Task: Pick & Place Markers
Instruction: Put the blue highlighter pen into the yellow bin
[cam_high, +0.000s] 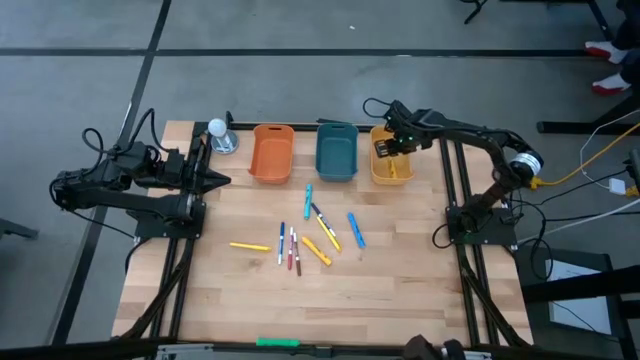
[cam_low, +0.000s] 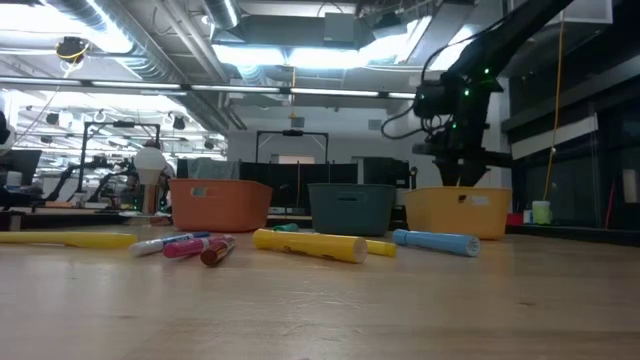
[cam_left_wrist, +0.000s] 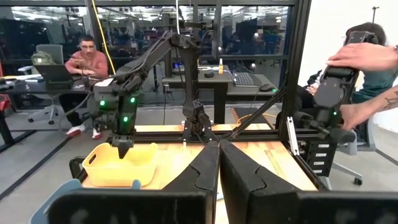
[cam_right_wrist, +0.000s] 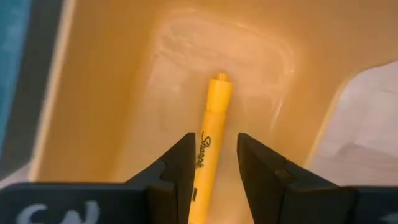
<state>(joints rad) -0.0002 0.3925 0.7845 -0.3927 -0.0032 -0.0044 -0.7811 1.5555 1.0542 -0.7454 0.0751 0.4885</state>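
My right gripper (cam_high: 386, 150) hangs open over the yellow bin (cam_high: 400, 172) at the far right of the table, fingers pointing down. A yellow marker (cam_right_wrist: 211, 143) lies flat on the bin's floor below it; in the right wrist view the marker shows in the gap between the two fingers, apart from both. Several more markers lie loose on the table's middle: a teal one (cam_high: 308, 195), a blue one (cam_high: 356, 229), yellow ones (cam_high: 250, 246) and thin red and blue ones (cam_high: 291, 250). My left gripper (cam_high: 215, 180) waits shut at the table's left, pointing level.
An orange bin (cam_high: 271, 153) and a teal bin (cam_high: 336, 152) stand left of the yellow bin along the far edge. A white ball on a metal stand (cam_high: 218, 133) sits far left. A bright green stick (cam_high: 277, 342) lies at the near edge. People show beyond the table.
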